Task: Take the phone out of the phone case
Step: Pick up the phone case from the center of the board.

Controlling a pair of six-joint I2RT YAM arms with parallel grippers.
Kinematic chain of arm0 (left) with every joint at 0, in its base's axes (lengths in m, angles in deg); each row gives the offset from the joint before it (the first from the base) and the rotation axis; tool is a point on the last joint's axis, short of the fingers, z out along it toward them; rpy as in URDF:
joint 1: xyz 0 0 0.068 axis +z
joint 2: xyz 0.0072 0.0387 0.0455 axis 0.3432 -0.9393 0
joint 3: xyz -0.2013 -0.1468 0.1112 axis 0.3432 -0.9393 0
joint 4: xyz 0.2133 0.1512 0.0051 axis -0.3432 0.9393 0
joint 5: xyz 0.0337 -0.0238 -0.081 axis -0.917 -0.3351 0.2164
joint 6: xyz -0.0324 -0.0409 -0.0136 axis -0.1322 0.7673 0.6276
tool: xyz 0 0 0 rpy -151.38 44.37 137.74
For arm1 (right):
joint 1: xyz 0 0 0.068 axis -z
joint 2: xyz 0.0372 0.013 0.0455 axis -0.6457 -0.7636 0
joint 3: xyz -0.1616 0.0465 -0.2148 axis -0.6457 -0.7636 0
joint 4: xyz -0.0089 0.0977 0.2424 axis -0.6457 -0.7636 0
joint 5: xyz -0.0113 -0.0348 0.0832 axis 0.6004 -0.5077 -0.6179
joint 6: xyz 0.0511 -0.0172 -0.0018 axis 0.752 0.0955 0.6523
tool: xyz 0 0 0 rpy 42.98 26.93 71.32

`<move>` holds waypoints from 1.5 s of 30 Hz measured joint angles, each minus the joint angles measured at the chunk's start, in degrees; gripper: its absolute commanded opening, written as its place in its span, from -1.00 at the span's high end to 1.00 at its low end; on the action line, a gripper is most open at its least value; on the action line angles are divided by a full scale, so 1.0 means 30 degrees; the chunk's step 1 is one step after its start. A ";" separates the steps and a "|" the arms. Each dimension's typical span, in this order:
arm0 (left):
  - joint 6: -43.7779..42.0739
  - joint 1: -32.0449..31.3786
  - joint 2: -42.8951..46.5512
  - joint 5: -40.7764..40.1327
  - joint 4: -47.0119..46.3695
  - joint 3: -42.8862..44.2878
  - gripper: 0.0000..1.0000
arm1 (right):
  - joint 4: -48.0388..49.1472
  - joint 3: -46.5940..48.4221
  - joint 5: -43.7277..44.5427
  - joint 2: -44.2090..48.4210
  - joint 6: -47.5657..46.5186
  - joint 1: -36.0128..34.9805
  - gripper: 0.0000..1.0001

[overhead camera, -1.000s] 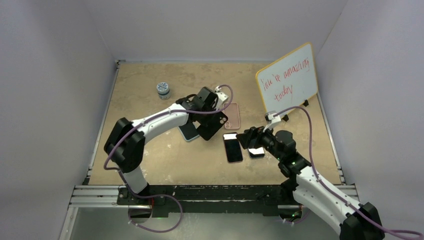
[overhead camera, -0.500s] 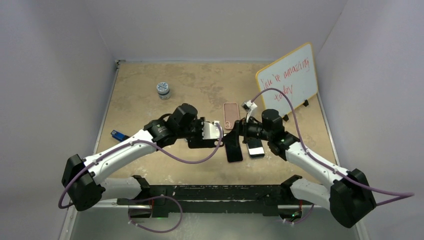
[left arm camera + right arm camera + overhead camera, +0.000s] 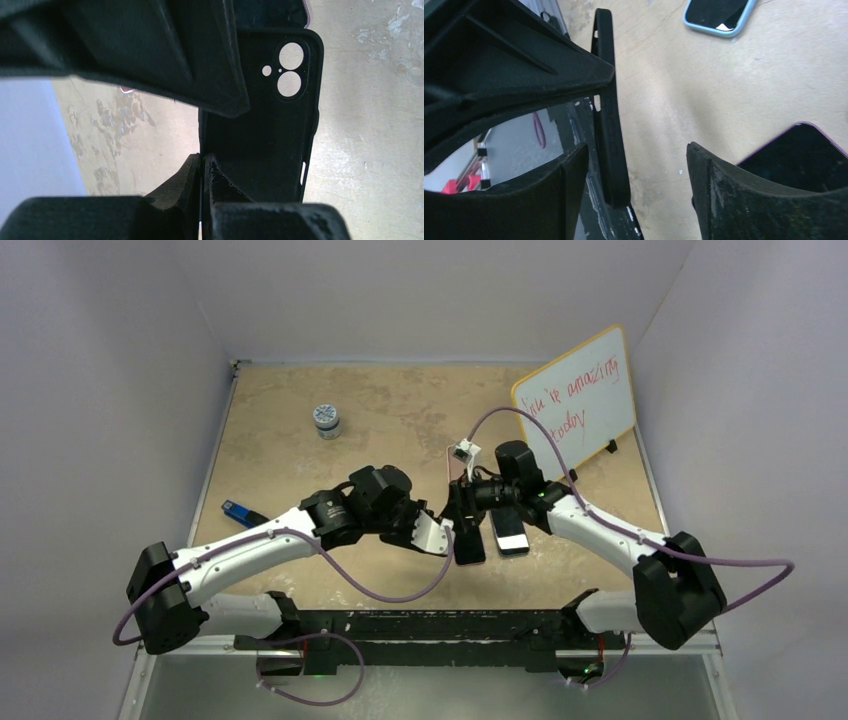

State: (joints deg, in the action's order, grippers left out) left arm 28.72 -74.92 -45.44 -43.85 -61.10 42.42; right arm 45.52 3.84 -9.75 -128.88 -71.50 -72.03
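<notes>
1. While pale grey walls stand round it, the scuffed tan worktop (image 3: 300,400) has a whiteboard (image 3: 575,400) by its right edge; the left gripper (image 3: 450,540) and right gripper (image 3: 462,520) meet near the middle.
2. Up close, the left gripper pinches tight on the empty black phone case (image 3: 260,130).
3. Here the right gripper gapes wide, with the case between its fingers (image 3: 749,195); a dark phone (image 3: 804,150) lies flat beside.

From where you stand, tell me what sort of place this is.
Likely a lab robot test cell: white walls box in a tan tabletop, the left arm and right arm are bolted at its near edge, and a handwritten whiteboard stands by.
</notes>
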 measured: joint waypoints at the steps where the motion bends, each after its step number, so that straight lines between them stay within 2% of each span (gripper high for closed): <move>1: -0.0146 -0.0146 -0.0029 -0.0087 0.0044 0.0000 1.00 | -0.0197 0.0211 -0.0066 -0.0240 -0.0160 -0.0189 -0.26; 3: -0.0335 -0.0364 -0.0080 -0.0233 0.0095 0.0000 1.00 | -0.0532 0.0619 -0.0219 -0.0641 -0.0466 -0.0495 -0.04; 7: -0.0576 -0.0612 -0.0087 -0.0670 0.0146 -0.0029 1.00 | -0.0969 0.1158 -0.0335 -0.1100 -0.1013 -0.0809 0.76; 9: -0.0590 -0.0619 -0.0080 -0.1027 -0.0153 -0.0233 0.84 | -0.1078 0.1239 -0.0474 -0.1144 -0.1049 -0.0809 1.00; 13: -0.0211 -0.0685 0.0270 -0.2339 -0.1428 -0.1129 0.10 | -0.1180 0.1450 0.0051 -0.1260 -0.1035 -0.0896 1.00; 16: 0.0758 -0.0721 0.0670 -0.4218 -0.2018 -0.1494 -0.19 | -0.1158 0.1464 0.1319 -0.1472 -0.0663 -0.0874 1.00; 22: 0.5238 -0.0532 0.0612 -0.9034 -0.3140 -0.1231 -0.56 | -0.0379 0.1603 0.5566 -0.2871 0.1734 -0.0874 1.00; 25: 0.8604 0.0656 0.0546 -1.0710 -0.3140 -0.0597 -0.59 | 0.0721 0.1603 0.7919 -0.3789 0.3606 -0.0874 1.00; 29: 1.2735 0.4007 0.0750 -1.1183 -0.3162 0.0029 -0.61 | 0.2710 0.1603 1.0579 -0.4998 0.6302 -0.0882 1.00; 32: 1.5023 0.5646 0.1413 -1.1460 -0.3104 0.0080 -0.61 | 0.4116 0.1603 1.2269 -0.5756 0.8145 -0.0889 1.00; 37: 1.7180 0.5916 0.2659 -1.1628 -0.3024 0.0146 -0.62 | 0.5778 0.1603 1.4892 -0.6717 1.0375 -0.1049 1.00; 42: 1.8098 0.6033 0.2929 -1.1424 -0.2805 0.0306 -0.62 | 0.7031 0.1661 1.6021 -0.7876 1.1577 -0.1246 1.00; 45: 1.8411 0.6156 0.2936 -1.1264 -0.2688 0.0393 -0.62 | 0.7162 0.1778 1.6517 -0.8648 1.1992 -0.1494 0.75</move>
State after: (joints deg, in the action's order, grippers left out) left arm 83.95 -56.45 -36.63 -77.64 -69.17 43.60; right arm 67.00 9.17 39.79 -154.83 -35.52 -76.51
